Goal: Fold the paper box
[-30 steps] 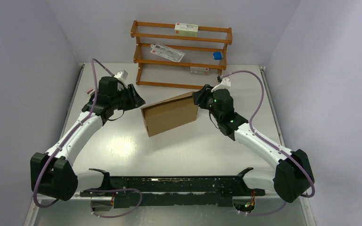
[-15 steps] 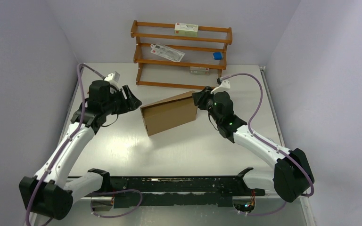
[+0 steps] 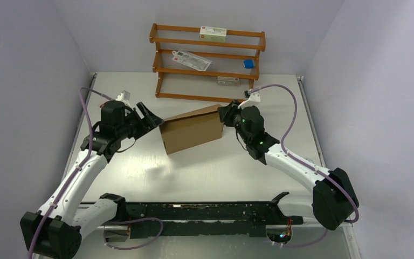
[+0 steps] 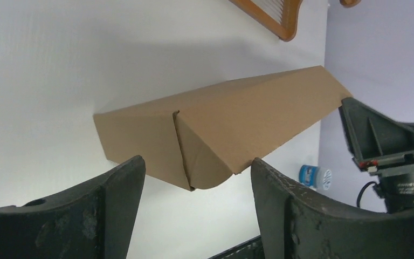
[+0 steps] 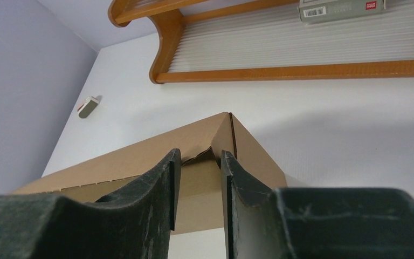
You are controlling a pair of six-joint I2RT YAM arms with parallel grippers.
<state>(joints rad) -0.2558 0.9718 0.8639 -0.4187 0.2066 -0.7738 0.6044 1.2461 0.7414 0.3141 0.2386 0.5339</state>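
Paper box [image 3: 193, 129] is up in the air, not yet closed, over the middle of the table [image 3: 205, 167], centre of the top view, held at one end only.

Its long axis runs from lower left to upper right of the frame, and the right end is nearer the wooden rack [image 3: 207, 62] at the top. Your right gripper [image 3: 223, 114] is pinched narrowly on the cardboard edge at that upper-right corner. Your left gripper [image 3: 152, 117] stands wide open just beside the folded left end and grips nothing. The rack stands close behind the box, near your right gripper, and carries white cartons [image 3: 213, 33] and a small blue item [image 3: 248, 63]. Since a second ago your left arm has swung toward the lower left of the frame and its jaws have spread wider. The box has barely shifted.
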